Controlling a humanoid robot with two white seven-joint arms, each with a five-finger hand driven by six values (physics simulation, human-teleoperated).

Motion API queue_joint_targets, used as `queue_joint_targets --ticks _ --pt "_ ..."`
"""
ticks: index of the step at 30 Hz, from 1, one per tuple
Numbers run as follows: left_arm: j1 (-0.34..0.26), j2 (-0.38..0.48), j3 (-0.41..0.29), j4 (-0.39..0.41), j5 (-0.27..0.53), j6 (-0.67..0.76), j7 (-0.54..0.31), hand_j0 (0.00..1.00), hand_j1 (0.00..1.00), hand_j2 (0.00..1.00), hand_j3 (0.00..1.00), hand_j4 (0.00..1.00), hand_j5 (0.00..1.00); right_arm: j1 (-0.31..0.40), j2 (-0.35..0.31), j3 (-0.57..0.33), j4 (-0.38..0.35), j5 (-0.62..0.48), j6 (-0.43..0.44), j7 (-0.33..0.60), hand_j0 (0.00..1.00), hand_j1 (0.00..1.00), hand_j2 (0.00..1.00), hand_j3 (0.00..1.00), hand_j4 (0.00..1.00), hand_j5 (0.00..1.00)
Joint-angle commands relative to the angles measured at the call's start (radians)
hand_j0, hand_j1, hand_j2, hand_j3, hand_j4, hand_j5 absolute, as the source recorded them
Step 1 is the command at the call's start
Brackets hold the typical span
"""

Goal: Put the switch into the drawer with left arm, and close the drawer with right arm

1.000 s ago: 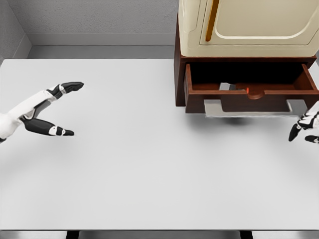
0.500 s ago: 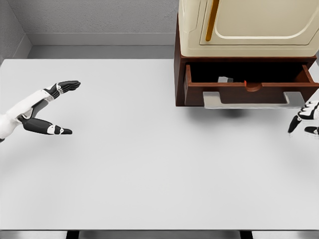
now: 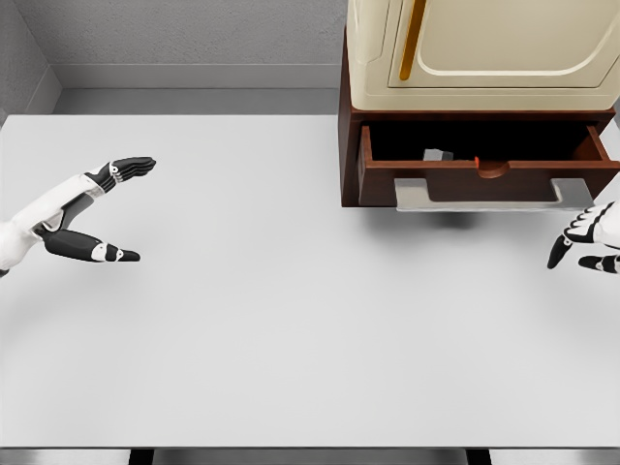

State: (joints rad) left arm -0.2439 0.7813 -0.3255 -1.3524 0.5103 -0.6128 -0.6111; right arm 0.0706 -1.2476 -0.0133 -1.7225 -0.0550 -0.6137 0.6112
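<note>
Inside drawer (image 3: 484,170): switch (image 3: 438,155); well apart from both hands' fingers (image 3: 124,169)

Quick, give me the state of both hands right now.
Left hand: open, fingers spread, holding nothing, over the table's left side.
Right hand: open, fingers relaxed, holding nothing, at the right edge just below the drawer.
</note>
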Motion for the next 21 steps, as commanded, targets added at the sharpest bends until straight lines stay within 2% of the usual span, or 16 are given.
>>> queue_joint_targets --ticks 1,5,8,21 --pt "0.0 0.001 0.0 -0.001 0.008 0.002 0.0 1.0 1.0 1.0 1.0 1.0 1.0 0.0 0.0 0.001 0.001 0.0 0.003 0.0 0.54 0.54 0.54 0.54 0.54 0.54" --pt "0.0 0.003 0.0 -0.001 0.008 0.002 0.0 1.0 1.0 1.0 1.0 1.0 1.0 -0.028 0.013 0.024 0.001 0.018 0.003 0.0 0.54 0.54 0.54 0.54 0.54 0.54" --pt "0.0 0.003 0.0 -0.001 0.008 0.002 0.0 1.0 1.0 1.0 1.0 1.0 1.0 -0.115 0.028 0.116 0.007 0.037 0.003 0.0 0.54 0.54 0.54 0.54 0.54 0.54" --pt "0.0 0.003 0.0 -0.001 0.008 0.002 0.0 1.0 1.0 1.0 1.0 1.0 1.0 -0.166 0.043 0.138 0.057 0.04 0.003 0.0 0.56 0.56 0.56 0.56 0.56 0.56"
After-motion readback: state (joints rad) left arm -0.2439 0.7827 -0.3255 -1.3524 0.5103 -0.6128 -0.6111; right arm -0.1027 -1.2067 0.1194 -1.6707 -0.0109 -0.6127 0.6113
